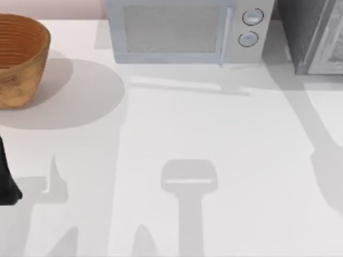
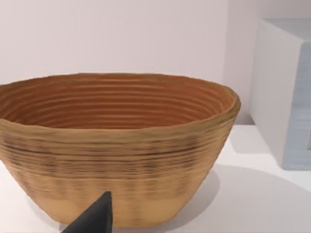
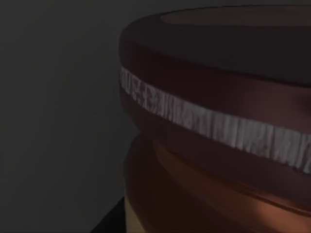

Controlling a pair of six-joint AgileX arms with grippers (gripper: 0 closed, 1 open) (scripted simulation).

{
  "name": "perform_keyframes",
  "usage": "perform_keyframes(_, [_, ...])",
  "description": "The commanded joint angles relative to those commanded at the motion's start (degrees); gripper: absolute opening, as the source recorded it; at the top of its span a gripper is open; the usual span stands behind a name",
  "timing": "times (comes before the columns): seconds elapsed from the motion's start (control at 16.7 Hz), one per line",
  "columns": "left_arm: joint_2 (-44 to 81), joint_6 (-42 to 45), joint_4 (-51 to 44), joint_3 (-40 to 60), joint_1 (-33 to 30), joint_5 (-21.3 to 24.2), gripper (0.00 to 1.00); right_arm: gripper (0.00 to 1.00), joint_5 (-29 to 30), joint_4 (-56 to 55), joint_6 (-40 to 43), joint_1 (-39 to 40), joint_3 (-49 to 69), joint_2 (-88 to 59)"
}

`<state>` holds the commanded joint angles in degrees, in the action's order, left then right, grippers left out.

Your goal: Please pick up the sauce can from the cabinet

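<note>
Sauce can: the small cylindrical sauce can (image 3: 218,131), dark red band with a pale streaked stripe over a tan-orange body, sits very close before my right wrist camera, in dim light against a dark grey wall.
Right fingers: I cannot tell whether they are released or clenched, nor whether they touch the can.
Left arm: a black piece of my left arm (image 1: 6,184) lies at the left edge of the tabletop, below the basket; a dark finger (image 2: 92,218) tip points towards the basket's wall. Whether those fingers are released or clenched, I cannot tell.
Cabinet: the large dark grey speckled cabinet (image 1: 311,35) with a paler framed panel stands at the far right corner.
Tabletop: the plain white tabletop (image 1: 214,134) carries the woven brown basket (image 1: 19,59) at far left and the light grey microwave (image 1: 187,29) with two round knobs at the back, between basket and cabinet.
Room: a pale wall rises behind the basket.
</note>
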<state>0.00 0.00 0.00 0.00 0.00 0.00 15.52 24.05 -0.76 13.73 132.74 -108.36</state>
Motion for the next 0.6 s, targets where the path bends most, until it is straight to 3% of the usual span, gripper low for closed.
perform_keyframes(0.42, [0.0,0.0,0.0,0.0,0.0,0.0,1.0,0.02,0.0,0.0,0.0,0.0,0.0,0.0])
perform_keyframes(0.6, [0.0,0.0,0.0,0.0,0.0,0.0,1.0,0.0,0.0,0.0,0.0,0.0,0.0,0.0])
